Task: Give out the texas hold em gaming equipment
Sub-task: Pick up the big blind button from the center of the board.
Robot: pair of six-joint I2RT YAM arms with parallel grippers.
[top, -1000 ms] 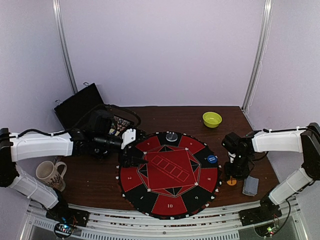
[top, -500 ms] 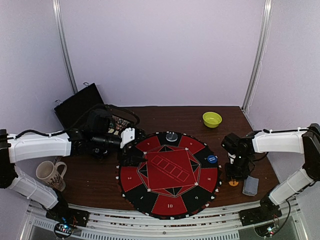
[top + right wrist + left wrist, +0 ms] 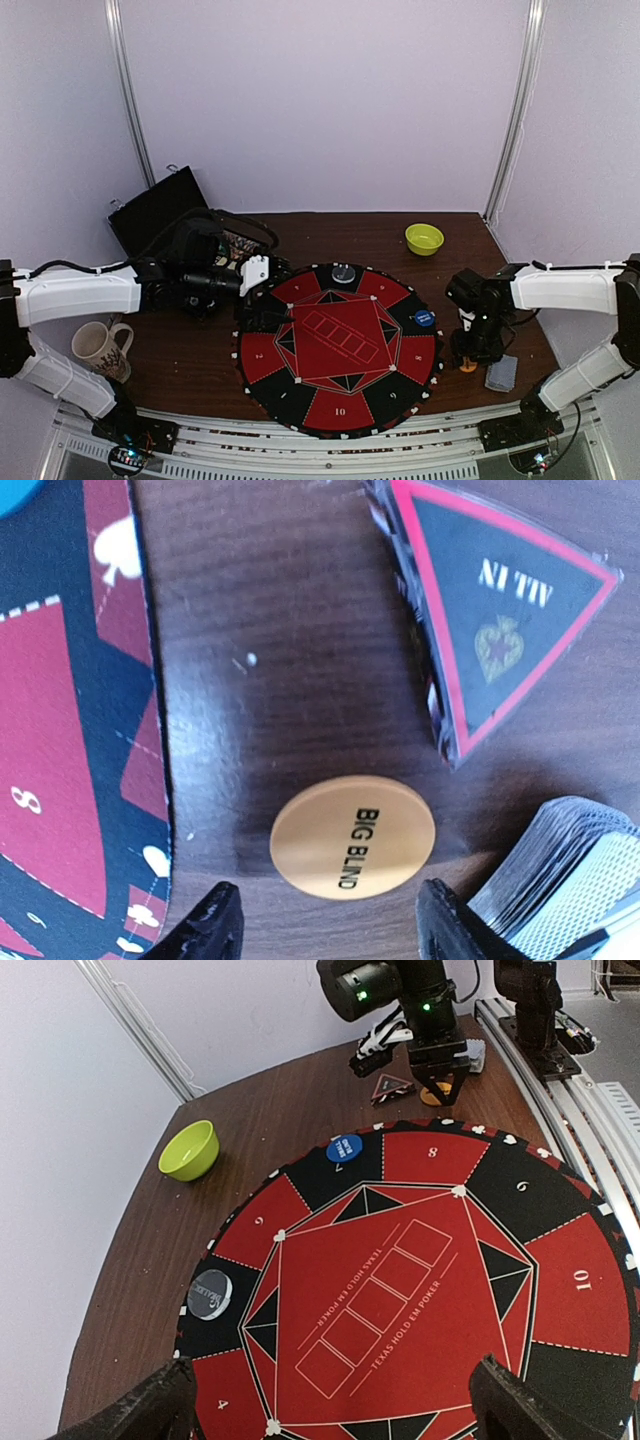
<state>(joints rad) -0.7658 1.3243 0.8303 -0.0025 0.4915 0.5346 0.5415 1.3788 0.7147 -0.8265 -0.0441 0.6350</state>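
Orange disc (image 3: 352, 836) lies flat on brown wood table (image 3: 280, 630), just off mat (image 3: 70, 730) edge, w/ card deck (image 3: 570, 870) beside it. R gripper (image 3: 330, 925) straddles disc, jaws apart, not gripping. L gripper (image 3: 335, 1400) wide open over mat. Lilac walls (image 3: 330, 100) behind.

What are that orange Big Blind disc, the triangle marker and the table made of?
The orange Big Blind disc looks like matte plastic: even colour, printed lettering. The triangle marker seems glossy plastic, perhaps acrylic: thick shiny edge. The table looks like dark wood or veneer, showing grain.
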